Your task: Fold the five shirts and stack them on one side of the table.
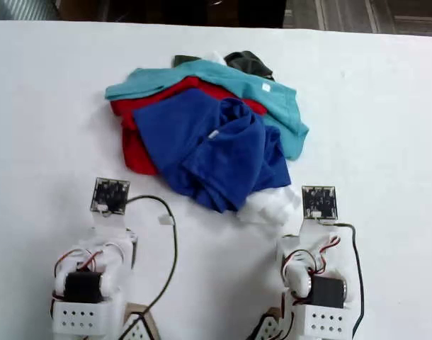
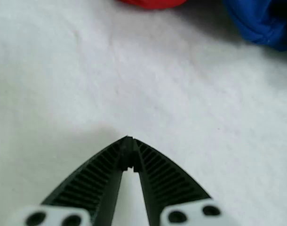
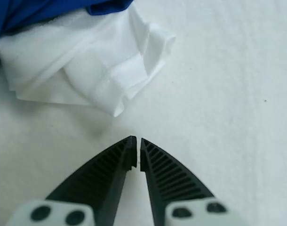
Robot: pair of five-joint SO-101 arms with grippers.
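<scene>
Left tool (image 2: 129, 140) is pressed together and right tool (image 3: 136, 140) is slightly open, both empty. On the bench (image 1: 46, 106), a blue shirt (image 1: 216, 149) tops a crumpled heap of red shirt (image 1: 134, 145), teal shirt (image 1: 276, 95) and dark shirt (image 1: 248, 64). A white shirt (image 3: 87, 61) lies near the right tool.

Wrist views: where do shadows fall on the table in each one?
Left wrist view: a soft shadow lies on the table around the tip of the left gripper. Right wrist view: a faint shadow runs under the white shirt's edge, near the right gripper.
</scene>
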